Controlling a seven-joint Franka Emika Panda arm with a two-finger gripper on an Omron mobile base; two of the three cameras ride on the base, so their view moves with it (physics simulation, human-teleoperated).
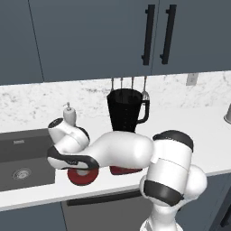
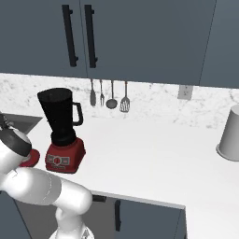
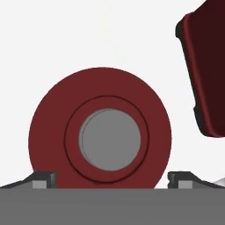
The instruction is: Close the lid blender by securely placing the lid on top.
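Two dark fingertips are showing at the bottom of the hand view, standing wide apart with the gripper hovering straight above the lid; the jaws are open and are gripping nothing. That lid, a flat red disc with a grey knob in its centre, is lying flat on the white counter, and the fingertips are sitting on either side of its near edge. A corner of the red blender base is showing just beside the lid in the hand view, apart from it. From the left base view, the arm is bending low over the counter between the sink and the blender, and part of the lid is peeking out beneath the hand. In the right base view, the blender is standing upright on the counter, its dark jar open at the top on the red base, with the lid's edge lying just to its left. A white soap dispenser is standing behind the arm near the sink, and utensils are hanging on the wall behind the blender.
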